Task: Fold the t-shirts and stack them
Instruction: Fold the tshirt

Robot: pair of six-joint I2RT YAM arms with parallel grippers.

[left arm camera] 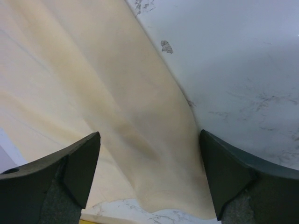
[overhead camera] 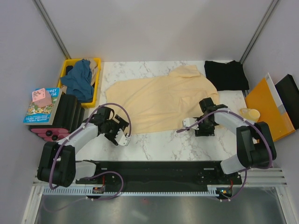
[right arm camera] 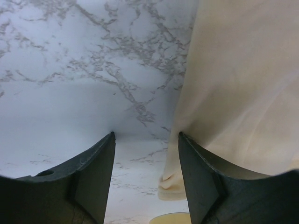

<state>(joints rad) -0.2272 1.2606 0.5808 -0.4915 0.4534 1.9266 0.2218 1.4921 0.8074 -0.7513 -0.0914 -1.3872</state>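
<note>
Pinching both near corners evenly matters here: the left gripper (left arm camera: 149,140) hangs wide open over the cream shirt (overhead camera: 163,100), the right gripper (right arm camera: 145,135) half open at its edge, both empty; the shirt lies spread across the table (overhead camera: 154,144).

We find a spread t-shirt (overhead camera: 159,100) on the bench (overhead camera: 159,144), a folded t-shirt (overhead camera: 225,74) behind its right end, and a bundled t-shirt (overhead camera: 80,80) in the crate (overhead camera: 97,77) at back left.
</note>
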